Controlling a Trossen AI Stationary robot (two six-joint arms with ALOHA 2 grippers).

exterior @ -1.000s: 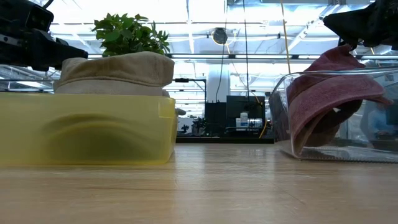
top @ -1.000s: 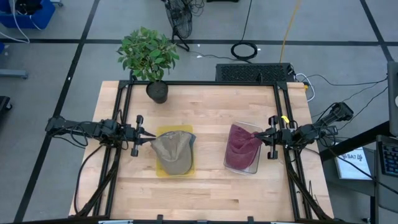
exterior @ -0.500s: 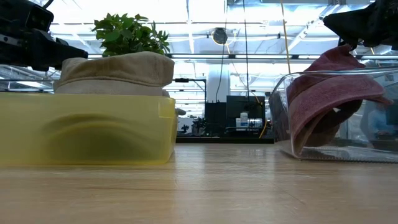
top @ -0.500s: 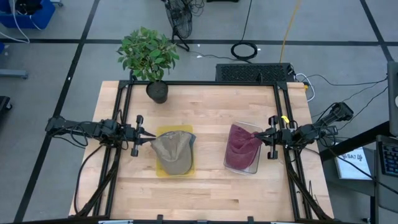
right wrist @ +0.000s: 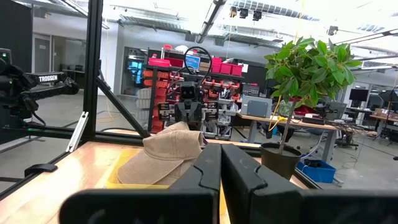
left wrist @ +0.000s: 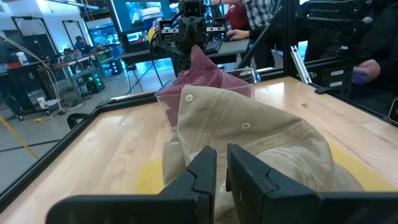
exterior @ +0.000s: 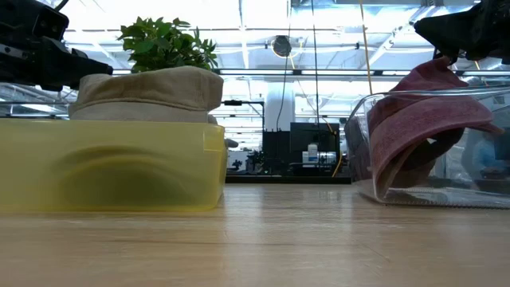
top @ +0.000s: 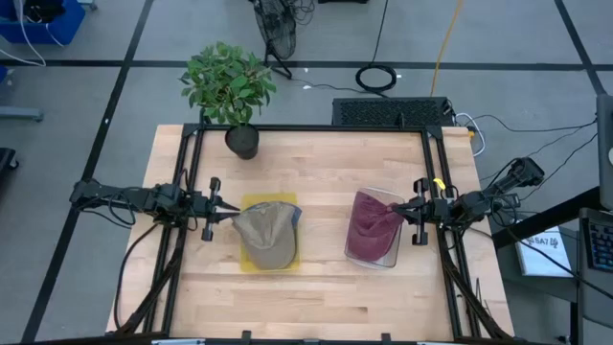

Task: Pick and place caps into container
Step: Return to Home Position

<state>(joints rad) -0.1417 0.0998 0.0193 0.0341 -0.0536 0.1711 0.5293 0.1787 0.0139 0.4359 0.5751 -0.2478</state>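
Left end effector [top: 226,210]: fingers drawn in to a narrow slit with khaki cap fabric between them, as its own wrist view shows; it hovers just beside the left edge of the yellow container [top: 245,264], arm lying level across the left side of the tabletop [top: 326,163]. Right end effector [top: 398,206]: fingers pressed close together, empty in its wrist view, held at the right rim of the clear container [top: 386,261], arm reaching in from the right side. Khaki cap [top: 268,236] sits on top in the yellow container, crown up, heaped well above the rim in the low view; what lies beneath it shows only as dim shapes through the tinted wall, so the count there cannot be told. Maroon cap [top: 369,226] fills the clear container, one fold of it standing up above the rim close to the right end effector; whether fabric touches the fingers cannot be told. No cap lies loose on the bare wood in the high view. Potted plant [top: 228,84] stands at the far left corner, well apart from both containers. Judgement: placing looks finished, every visible cap being inside a container; what seems left is only letting go and pulling both arms back to rest.
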